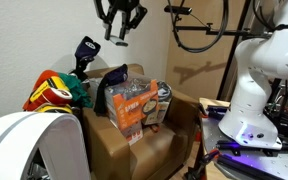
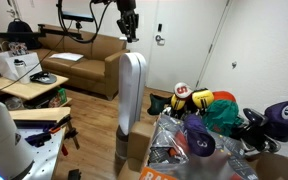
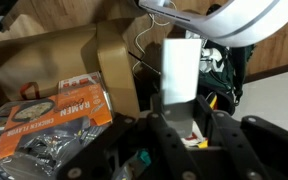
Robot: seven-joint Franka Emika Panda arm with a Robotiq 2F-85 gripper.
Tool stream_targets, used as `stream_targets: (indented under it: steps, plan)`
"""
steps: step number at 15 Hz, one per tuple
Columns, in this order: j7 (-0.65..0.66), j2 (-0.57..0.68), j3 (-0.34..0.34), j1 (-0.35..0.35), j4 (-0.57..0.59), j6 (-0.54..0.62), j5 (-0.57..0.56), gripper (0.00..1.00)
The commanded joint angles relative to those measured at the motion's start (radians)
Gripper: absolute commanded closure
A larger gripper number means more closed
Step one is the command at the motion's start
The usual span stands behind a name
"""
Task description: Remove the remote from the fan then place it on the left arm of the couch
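Room's wood floor bears one fan; hand grips one remote.

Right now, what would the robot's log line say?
gripper: shut on remote, held high | fan: remote off it | couch: remote not yet on arm; ramen packets on seat

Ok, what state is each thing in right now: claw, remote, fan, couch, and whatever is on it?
claw: shut on the remote, raised above the fan.
remote: off the fan, gripped in the claw, in the air.
fan: upright, nothing on its top.
couch: seat piled with packets and bags; remote not yet on its arm.
ramen packet: resting on the couch seat.
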Motion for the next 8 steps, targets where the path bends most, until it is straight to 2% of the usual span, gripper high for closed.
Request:
stream_targets:
  steps: [1, 4, 5, 8]
  plan:
    - [-0.169, -0.01, -0.062, -0.055, -0.038, 0.046, 0.101, 0.9]
    - [-0.237, 0.013, -0.084, -0.09, -0.043, -0.012, 0.143, 0.9]
    - [-0.196, 0.008, -0.057, -0.104, -0.028, -0.001, 0.109, 0.65]
    - [-0.213, 0.017, -0.063, -0.113, -0.041, -0.001, 0.119, 0.65]
